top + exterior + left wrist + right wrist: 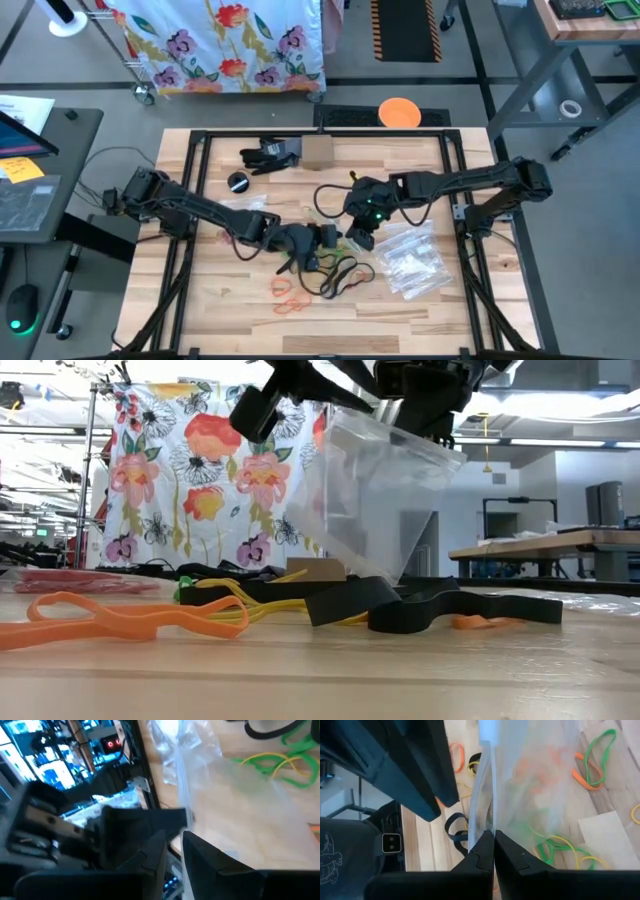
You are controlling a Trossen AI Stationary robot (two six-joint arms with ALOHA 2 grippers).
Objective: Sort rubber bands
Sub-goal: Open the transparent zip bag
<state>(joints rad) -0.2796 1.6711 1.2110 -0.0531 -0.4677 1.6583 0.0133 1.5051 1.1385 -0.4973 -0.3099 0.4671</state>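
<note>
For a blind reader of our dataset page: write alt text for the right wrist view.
The right gripper is shut on the edge of a clear plastic bag, held up above the wooden table. The left gripper's dark fingers are at the same edge. Seen through and around the bag, green, orange and yellow rubber bands lie loose on the wood.

orange, yellow, green and black rubber bands [318, 278] lie loose on the table.
</note>
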